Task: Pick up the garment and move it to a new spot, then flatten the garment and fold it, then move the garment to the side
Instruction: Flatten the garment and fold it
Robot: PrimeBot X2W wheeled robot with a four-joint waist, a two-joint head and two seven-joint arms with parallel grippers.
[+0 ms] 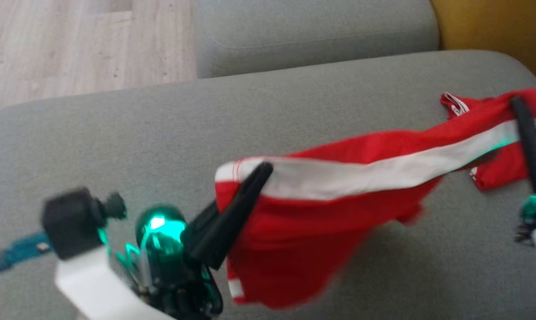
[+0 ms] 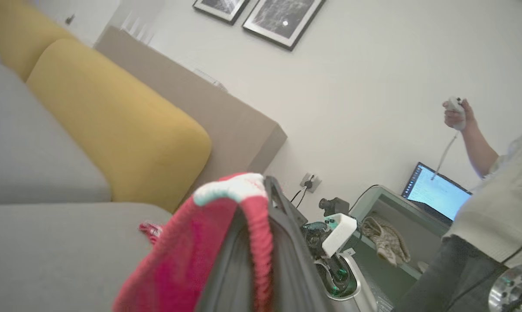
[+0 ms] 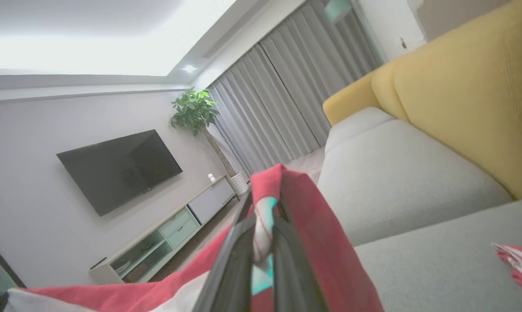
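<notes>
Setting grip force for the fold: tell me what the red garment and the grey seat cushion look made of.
Red garment: thin soft cloth, likely a matte jersey knit; it sags where it hangs, and its edge looks ribbed. Grey seat cushion: probably matte woven upholstery over padding, given its fine grain and rounded edges.

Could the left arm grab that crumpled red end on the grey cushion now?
Probably not: the left gripper is shut on the left end of the red, white-striped fabric garment, and the right gripper grips the other end.
</notes>
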